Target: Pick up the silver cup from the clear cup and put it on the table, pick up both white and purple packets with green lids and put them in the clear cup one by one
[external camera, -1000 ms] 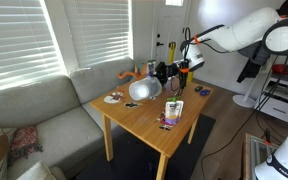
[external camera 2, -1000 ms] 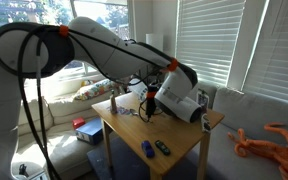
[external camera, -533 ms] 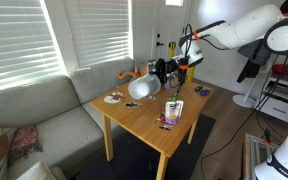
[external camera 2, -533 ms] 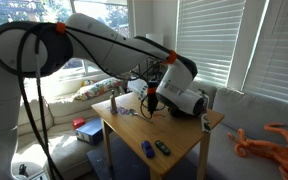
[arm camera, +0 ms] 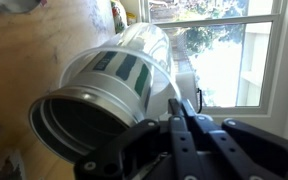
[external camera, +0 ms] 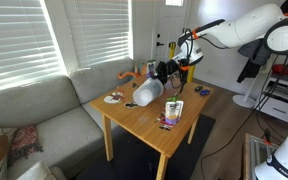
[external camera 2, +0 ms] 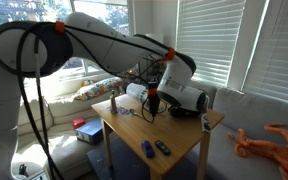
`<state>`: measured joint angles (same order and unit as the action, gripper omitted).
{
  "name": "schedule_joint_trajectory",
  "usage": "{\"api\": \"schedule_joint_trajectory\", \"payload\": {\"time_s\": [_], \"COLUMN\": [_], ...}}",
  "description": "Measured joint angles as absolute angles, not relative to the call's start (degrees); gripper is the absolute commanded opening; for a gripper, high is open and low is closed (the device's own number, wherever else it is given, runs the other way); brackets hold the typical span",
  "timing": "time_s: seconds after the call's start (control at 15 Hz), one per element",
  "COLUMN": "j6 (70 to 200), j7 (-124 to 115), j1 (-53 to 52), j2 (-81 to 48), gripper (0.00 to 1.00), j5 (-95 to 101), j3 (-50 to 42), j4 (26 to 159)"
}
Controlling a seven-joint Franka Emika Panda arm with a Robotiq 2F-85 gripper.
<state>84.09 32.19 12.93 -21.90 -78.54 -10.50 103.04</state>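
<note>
Plainly tipped over, the clear cup hangs in the air above the table with its long axis nearer level than upright. The silver cup sits nested inside it. In the wrist view the metal mouth gapes toward the camera at lower left, while the see-through closed end points away toward the bright window.

The gripper has its dark fingers drawn close on the clear cup's rim, to the right of that mouth. They are clamped there, pinching the clear cup's wall, not the metal one.

In both exterior views the nested cups read as one pale cylinder. One shows the clear cup slanting down and away from the gripper, clear of the tabletop. There the packets lie on the wood just beside and below the cup, near the table's middle.

From the opposite side the arm hides much of the gripper, and the clear cup sticks out sideways over the table. Only the wrist view shows the metal liner, and neither exterior view does.
</note>
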Motion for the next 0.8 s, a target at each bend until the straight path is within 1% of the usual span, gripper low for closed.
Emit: {"api": "schedule_joint_trajectory", "payload": {"time_s": [0.13,0.2,0.27,0.33,0.4,0.6,0.73,0.8], "j6": [85.46,86.11,86.71,87.22,87.78,89.28,89.99,90.24], "j7": [32.17,32.17,32.14,32.1,32.08,32.06,32.06,32.08], "j1": [12.86,12.79,12.7,12.59,12.48,12.21,12.16,12.16], "j2": [-21.89,-21.89,-21.87,-21.81,-21.69,-21.2,-20.57,-20.25], "gripper": [0.01,0.04,0.29,0.3,0.35,0.56,0.69,0.77], "j5": [-76.8,-75.94,-75.14,-74.67,-74.35,-73.44,-73.41,-73.41], "j3": [-10.5,-10.5,-10.5,-10.49,-10.47,-10.34,-10.28,-10.28], "j4": [102.8,102.66,102.52,102.38,102.23,101.56,101.29,101.21]}}
